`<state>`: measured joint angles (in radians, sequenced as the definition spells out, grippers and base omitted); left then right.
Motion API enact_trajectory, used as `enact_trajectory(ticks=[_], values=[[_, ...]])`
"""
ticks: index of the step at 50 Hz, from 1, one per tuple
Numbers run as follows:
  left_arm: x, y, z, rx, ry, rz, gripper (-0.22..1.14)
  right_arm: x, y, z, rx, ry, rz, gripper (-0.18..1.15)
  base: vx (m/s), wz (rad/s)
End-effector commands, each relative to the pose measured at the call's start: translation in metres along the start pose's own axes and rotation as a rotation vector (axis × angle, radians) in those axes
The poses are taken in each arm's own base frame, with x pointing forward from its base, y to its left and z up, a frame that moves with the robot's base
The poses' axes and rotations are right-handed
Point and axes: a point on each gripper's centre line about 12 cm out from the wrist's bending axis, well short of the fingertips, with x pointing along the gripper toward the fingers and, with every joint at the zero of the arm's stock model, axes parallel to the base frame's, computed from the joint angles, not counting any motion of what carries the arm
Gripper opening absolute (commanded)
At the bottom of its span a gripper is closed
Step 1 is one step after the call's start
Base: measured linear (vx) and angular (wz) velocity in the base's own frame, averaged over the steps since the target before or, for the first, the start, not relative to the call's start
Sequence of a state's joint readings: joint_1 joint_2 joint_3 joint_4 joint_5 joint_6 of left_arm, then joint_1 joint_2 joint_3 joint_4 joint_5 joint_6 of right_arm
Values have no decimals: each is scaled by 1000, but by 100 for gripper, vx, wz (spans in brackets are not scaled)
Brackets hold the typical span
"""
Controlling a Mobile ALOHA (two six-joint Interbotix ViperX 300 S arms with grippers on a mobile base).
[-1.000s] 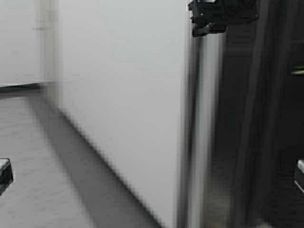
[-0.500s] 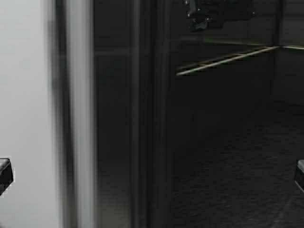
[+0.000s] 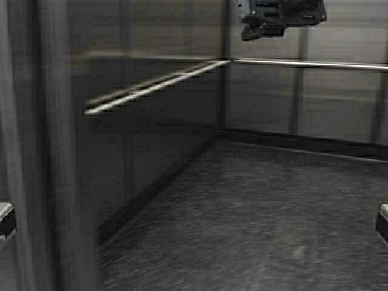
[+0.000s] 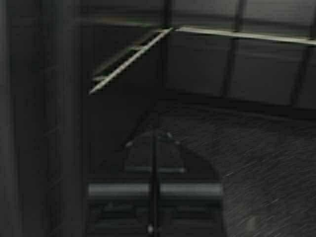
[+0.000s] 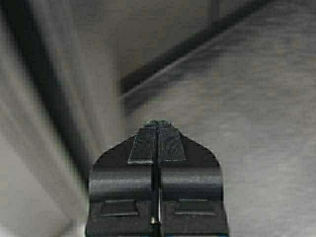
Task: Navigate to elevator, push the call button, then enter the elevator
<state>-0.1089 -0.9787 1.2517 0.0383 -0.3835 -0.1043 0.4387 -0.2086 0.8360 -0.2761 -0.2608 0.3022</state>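
The elevator (image 3: pixel 260 109) stands open before me. Its brushed steel panels and a horizontal handrail (image 3: pixel 151 86) fill the high view, and the dark speckled floor (image 3: pixel 254 212) runs to the back wall. The steel door frame (image 3: pixel 48 182) is at the left edge. The call button is out of view. My right gripper (image 3: pixel 262 30) is held high and forward, shut on nothing; in its wrist view the right gripper (image 5: pixel 158 124) points down at the floor beside the frame. My left gripper (image 4: pixel 155 134) is shut and empty, held low, facing the elevator's left corner.
The handrail (image 4: pixel 133 54) runs along the left wall and the back wall at about mid height. A dark skirting strip (image 3: pixel 303 142) lines the foot of the back wall. The left side wall (image 3: pixel 151 139) is close on my left.
The robot has moved: the white wall and steel door frame swept off to the left, and the elevator interior now fills the high view. Both arms hold their poses.
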Motion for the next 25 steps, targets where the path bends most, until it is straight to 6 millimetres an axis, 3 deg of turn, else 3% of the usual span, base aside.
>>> enact_trajectory(ticks=[1, 11, 25], values=[[-5, 0, -1, -4, -14, 2, 2, 0, 3, 15, -1, -54, 11, 6, 48, -63], [-5, 0, 5, 11, -31, 1, 2, -5, 10, 23, -10, -96, 34, 6, 46, -51], [3, 0, 2, 28, -2, 2, 2, 0, 5, 12, -5, -62, 23, 6, 49, -15]])
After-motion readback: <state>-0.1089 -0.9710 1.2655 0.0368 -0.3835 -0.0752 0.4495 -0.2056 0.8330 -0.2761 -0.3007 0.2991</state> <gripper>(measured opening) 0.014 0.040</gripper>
